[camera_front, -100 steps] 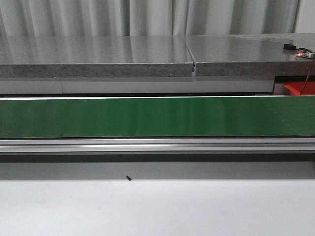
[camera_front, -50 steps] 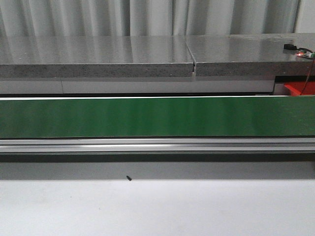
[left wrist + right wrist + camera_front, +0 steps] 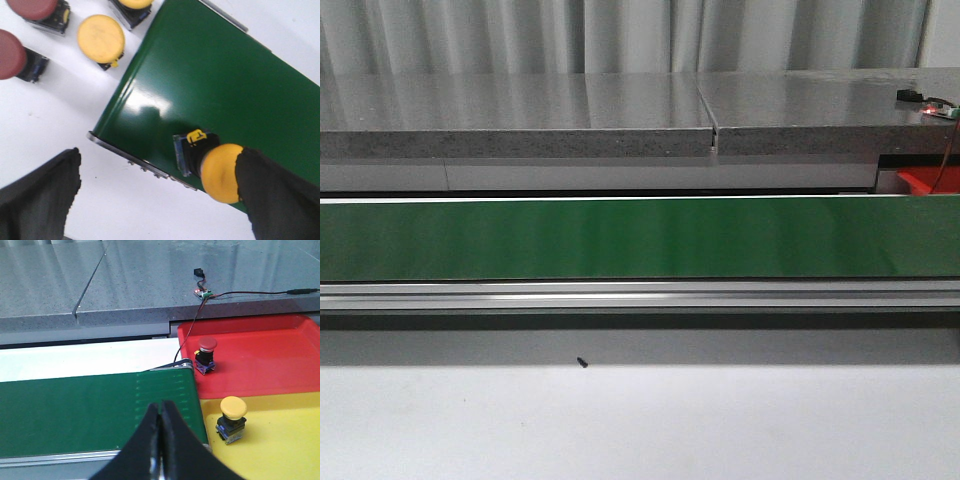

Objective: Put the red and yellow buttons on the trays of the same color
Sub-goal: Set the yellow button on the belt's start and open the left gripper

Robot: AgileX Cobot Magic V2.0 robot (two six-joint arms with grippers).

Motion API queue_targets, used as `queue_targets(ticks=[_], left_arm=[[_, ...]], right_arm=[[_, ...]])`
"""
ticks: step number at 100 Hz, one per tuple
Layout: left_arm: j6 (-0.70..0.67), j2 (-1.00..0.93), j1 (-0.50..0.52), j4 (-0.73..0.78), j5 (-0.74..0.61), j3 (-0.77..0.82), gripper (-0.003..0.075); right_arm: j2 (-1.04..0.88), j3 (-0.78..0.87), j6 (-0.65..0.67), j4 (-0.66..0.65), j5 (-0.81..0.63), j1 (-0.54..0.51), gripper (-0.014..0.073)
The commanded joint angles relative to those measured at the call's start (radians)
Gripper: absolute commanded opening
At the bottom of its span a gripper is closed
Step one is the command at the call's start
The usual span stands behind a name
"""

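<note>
Yellow mushroom-head button with a dark base lies on its side on the green conveyor belt, close to the belt's end edge, as seen by my left wrist camera. My left claw stands released: one dark finger overlaps the yellow cap only in that camera's view, the other finger is well apart over the white table, so nothing is clenched. Off the belt's end, on that table, the same camera shows a second yellow round button, a third yellow one cut by the frame edge, and two red round buttons.

My right wrist camera shows what the left cannot: the belt's opposite end, with the red plastic tray and the yellow plastic tray just beside it. A red button on a dark base stands upright in the red tray; a yellow button on a dark base stands upright in the yellow tray. My right claw is clenched, fingertips together with nothing between them, over the belt near the trays. A small circuit board with wires rests on the grey stone counter behind the belt.

The front camera shows only a bare stretch of the belt, the counter and a corner of the red tray; neither claw nor any button appears there.
</note>
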Motion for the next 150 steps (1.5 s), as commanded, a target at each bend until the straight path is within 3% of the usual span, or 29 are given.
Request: queue_targets(ticks=[1, 54, 135, 150], left_arm=[[0.016, -0.042, 0.029, -0.015, -0.006, -0.036, 0.0608], [0.25, -0.019, 0.208, 0.005, -0.039, -0.034, 0.0608], [0.279, 0.262, 0.213, 0.011, -0.244, -0.036, 0.0608], [0.279, 0.293, 0.213, 0.015, -0.272, -0.036, 0.0571]], right_arm=[[0.006, -0.026, -0.005, -0.005, -0.071, 0.002, -0.0059], [0.006, -0.026, -0.005, -0.005, -0.071, 0.002, -0.0059], [0.006, -0.026, -0.005, -0.005, -0.071, 0.002, -0.0059], [0.006, -0.026, -0.005, -0.005, -0.071, 0.002, -0.0059]])
